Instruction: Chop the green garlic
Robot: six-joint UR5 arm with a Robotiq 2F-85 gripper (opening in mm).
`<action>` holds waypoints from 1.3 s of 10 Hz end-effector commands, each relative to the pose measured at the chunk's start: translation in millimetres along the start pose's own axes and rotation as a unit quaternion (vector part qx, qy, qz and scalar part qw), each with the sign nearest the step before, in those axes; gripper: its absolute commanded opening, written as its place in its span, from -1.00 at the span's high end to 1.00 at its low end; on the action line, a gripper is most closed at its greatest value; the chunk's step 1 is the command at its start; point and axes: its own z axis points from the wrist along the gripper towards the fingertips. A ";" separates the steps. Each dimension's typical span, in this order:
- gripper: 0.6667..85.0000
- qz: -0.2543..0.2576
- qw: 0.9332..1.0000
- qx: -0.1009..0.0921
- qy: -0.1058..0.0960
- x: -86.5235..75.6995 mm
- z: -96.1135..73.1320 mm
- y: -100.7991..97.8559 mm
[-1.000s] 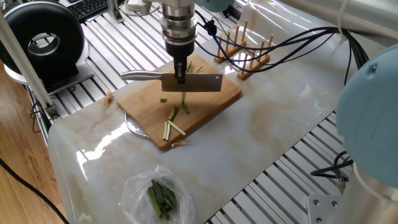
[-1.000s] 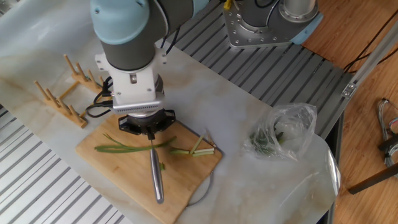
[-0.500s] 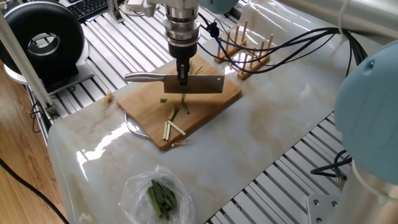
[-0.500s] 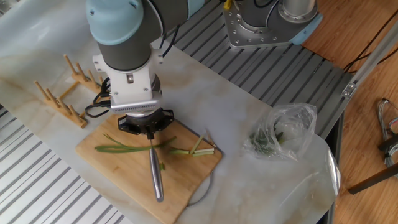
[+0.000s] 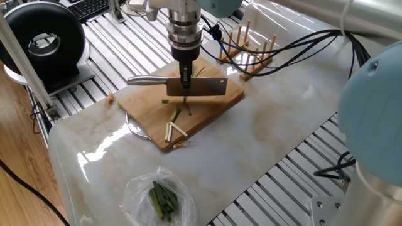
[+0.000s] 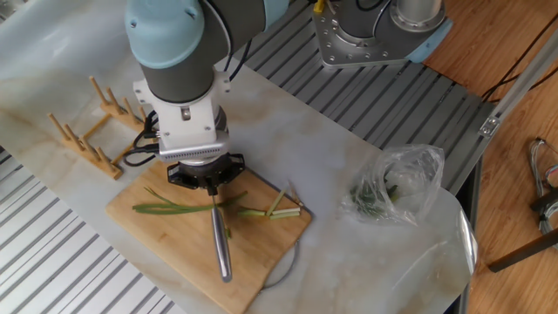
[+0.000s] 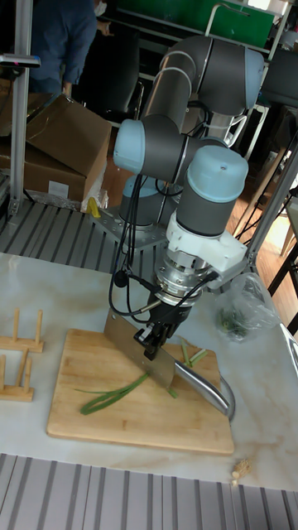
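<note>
The green garlic [image 5: 187,105] lies across the wooden cutting board [image 5: 141,103] as a thin stalk with green leaf tips [image 6: 170,208]. Short white and green cut sticks [image 5: 173,129] lie at the board's near corner. My gripper [image 5: 186,80] is shut on a cleaver, with the blade [image 5: 206,87] to one side and the steel handle [image 5: 147,80] to the other. The blade hangs edge down just over the stalk. In the tall fixed view the blade [image 7: 139,351] crosses the stalk [image 7: 114,394] near its middle. Whether the edge touches the garlic cannot be told.
A clear plastic bag of dark green leaves [image 5: 162,199] lies near the table's front. A wooden peg rack [image 5: 246,53] stands just behind the board. A black round device [image 5: 44,43] sits off the table at the back left. Small root trimmings [image 7: 237,472] lie by the board.
The gripper and cleaver have crept a little along the stalk, slightly right and lower in one fixed view. The garlic pieces have not moved.
</note>
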 end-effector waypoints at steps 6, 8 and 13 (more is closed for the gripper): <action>0.98 0.013 1.000 -0.002 -0.011 -3.5 -2.8 -2.4; 0.98 0.020 1.000 0.000 -0.009 -1.4 -3.7 -4.9; 0.98 0.018 1.000 0.001 -0.001 1.9 -0.3 -6.8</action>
